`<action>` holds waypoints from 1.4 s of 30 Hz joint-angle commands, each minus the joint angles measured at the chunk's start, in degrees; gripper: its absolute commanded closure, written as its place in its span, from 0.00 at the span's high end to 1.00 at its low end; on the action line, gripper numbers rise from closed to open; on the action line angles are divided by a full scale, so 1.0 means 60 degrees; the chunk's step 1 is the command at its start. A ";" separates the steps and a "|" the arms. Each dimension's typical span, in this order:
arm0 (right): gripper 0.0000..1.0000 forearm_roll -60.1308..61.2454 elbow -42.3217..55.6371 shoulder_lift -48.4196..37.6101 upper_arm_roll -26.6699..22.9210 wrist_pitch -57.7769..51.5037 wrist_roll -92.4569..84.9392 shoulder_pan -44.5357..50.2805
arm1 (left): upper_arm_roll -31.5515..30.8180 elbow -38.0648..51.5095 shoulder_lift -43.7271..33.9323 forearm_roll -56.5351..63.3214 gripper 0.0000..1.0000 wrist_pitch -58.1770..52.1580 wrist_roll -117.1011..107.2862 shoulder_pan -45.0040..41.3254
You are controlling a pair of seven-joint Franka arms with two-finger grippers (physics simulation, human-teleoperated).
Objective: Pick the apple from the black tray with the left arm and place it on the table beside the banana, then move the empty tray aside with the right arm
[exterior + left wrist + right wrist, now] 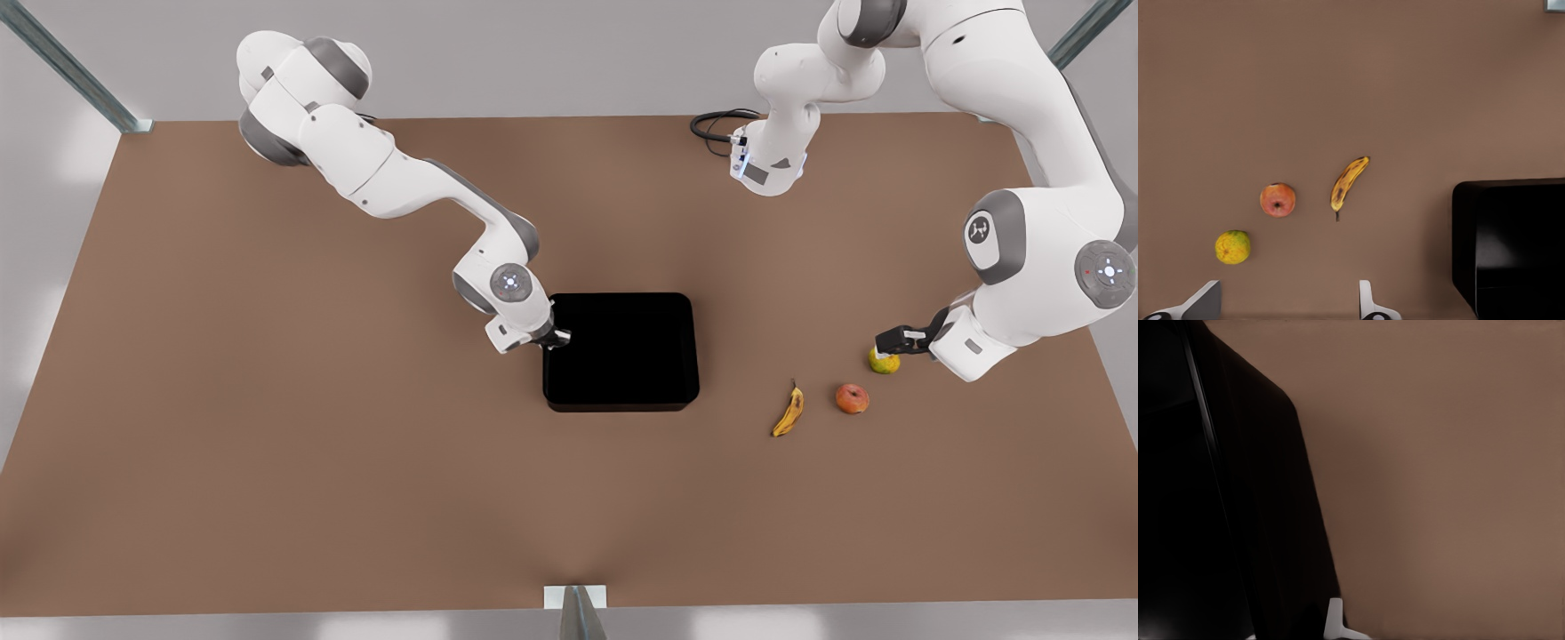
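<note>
Three fruits lie on the table [267, 400] at the front view's lower right: one banana [789, 412], one apple [852, 398] beside it, one yellow-green fruit [884, 361]. The left gripper [892, 341], fingers spread and empty, hangs above that fruit. The right gripper [555, 338] clamps the one black tray's [622, 351] left rim at centre frame.
</note>
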 commanded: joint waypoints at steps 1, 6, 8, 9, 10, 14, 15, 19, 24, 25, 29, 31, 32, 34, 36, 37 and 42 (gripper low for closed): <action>0.26 -0.0002 0.0006 -0.0010 0.0016 0.0006 -0.0137 -0.0001 | 0.0001 0.0005 -0.0011 0.0021 1.00 -0.0009 0.0156 0.0001; 0.15 0.0027 0.0211 -0.0171 0.0265 -0.0126 -0.0152 -0.0045 | 0.0001 0.0005 -0.0011 0.0035 1.00 -0.0009 0.0200 0.0015; 0.12 0.0042 0.0211 -0.0595 0.0455 -0.0491 -0.0327 -0.0191 | 0.0015 0.0005 -0.0011 0.0035 1.00 -0.0009 0.0215 0.0030; 0.11 0.0042 0.0240 -0.0874 0.0514 -0.0974 -0.0663 -0.0250 | 0.0015 0.0005 -0.0011 0.0035 1.00 -0.0009 0.0215 0.0030; 0.10 0.0057 0.0298 -0.1123 0.0529 -0.1399 -0.0942 -0.0308 | 0.0015 0.0005 -0.0011 0.0035 1.00 -0.0009 0.0200 0.0030; 0.09 0.1330 0.0855 -0.2690 -0.0174 -0.4183 -0.4632 -0.0631 | 0.0015 0.0020 -0.0011 0.0021 1.00 -0.0009 0.0200 0.0015; 0.09 0.1755 0.1294 -0.2852 -0.0628 -0.4768 -0.5731 -0.0631 | 0.0015 0.0020 -0.0011 0.0006 1.00 -0.0009 0.0186 0.0015; 0.09 0.1858 0.2291 -0.3145 -0.2034 -0.6380 -0.9803 -0.0631 | 0.0015 0.0020 -0.0011 -0.0082 1.00 0.0006 0.0098 0.0030; 0.08 0.2078 0.2803 -0.3277 -0.4246 -0.7025 -1.5223 -0.0616 | 0.0015 0.0034 0.0019 -0.0023 1.00 -0.0009 0.0098 0.0001; 0.06 0.2063 0.2803 -0.3248 -0.4715 -0.7011 -1.6336 -0.0631 | 0.0015 0.0020 0.0033 -0.0038 1.00 -0.0009 0.0098 0.0001; 0.06 0.2766 0.3492 -0.2779 -0.6692 -0.6864 -2.0072 -0.0645 | 0.0001 0.0093 0.0107 -0.0038 1.00 0.0006 0.0098 0.0001; 0.05 0.3864 0.3741 -0.2486 -0.7864 -0.6864 -2.1406 -0.0645 | 0.0015 0.0284 0.0209 -0.0038 1.00 0.0006 0.0098 0.0015; 0.04 0.3982 0.3741 -0.2457 -0.8231 -0.6864 -2.1816 -0.0675 | 0.0015 0.0284 0.0209 -0.0038 1.00 0.0006 0.0098 0.0001; 0.04 0.4406 0.3726 -0.2150 -0.8699 -0.6850 -2.2299 -0.0865 | 0.0015 0.0284 0.0253 -0.0067 1.00 0.0006 0.0098 0.0001; 0.04 0.4817 0.3726 -0.1374 -0.9241 -0.6557 -2.2958 -0.0952 | 0.0001 0.0284 0.0268 -0.0111 1.00 0.0006 0.0098 -0.0014; 0.04 0.5181 0.3726 -0.1169 -0.9314 -0.6338 -2.3105 -0.1070 | 0.0001 0.0284 0.0268 -0.0111 1.00 0.0006 0.0098 -0.0014; 0.05 0.5667 0.3712 0.0238 -0.9579 -0.4888 -2.3048 -0.1158 | 0.0001 0.0284 0.0268 -0.0082 1.00 0.0006 0.0098 -0.0014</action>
